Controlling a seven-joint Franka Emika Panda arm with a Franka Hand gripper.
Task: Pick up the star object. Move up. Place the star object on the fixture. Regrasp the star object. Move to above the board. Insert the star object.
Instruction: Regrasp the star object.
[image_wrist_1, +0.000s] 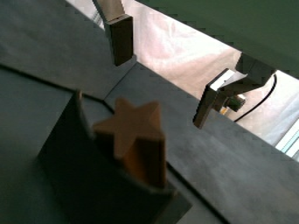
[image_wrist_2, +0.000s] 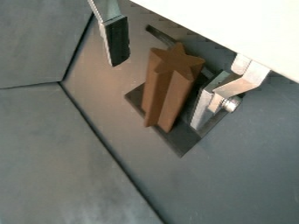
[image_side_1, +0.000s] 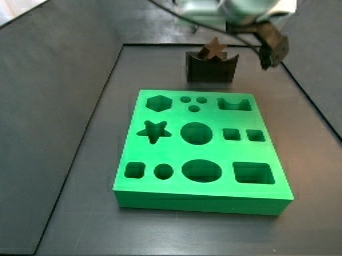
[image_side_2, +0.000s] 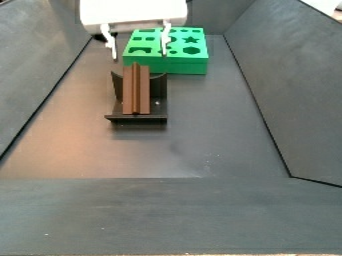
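Hand (image_wrist_2: 163, 74) is spread wide right now, both fingers (image_wrist_2: 117, 39) clear of the wood, so you're not gripping anything at the moment. Directly below it, between the two plates, the star object (image_wrist_2: 170, 86) is sitting on the fixture (image_side_2: 138, 108), and in a side view it stands upright on the base plate between the curved brackets. Looks to me like you're at the regrasp step, with the insert not yet done.

Stuff that could bite you from here: the star is a long prism with pointy ridges, so if you close on two tips instead of across a stable pair of faces, it'll likely twist in the pads as they squeeze. Any twist now means the points won't line up with the star hole (image_side_1: 155, 130) in the green board (image_side_1: 201, 195), which sits off to one side of the hand on the dark surface (image_side_2: 201, 150). I can't tell from these views if the hand is centred over the piece, and an uneven close could shove it along the fixture.

The piece itself is plain brown wood (image_wrist_1: 135, 131), star cross-section, matte finish. Seems rigid and light, probably grippy enough for the pads.
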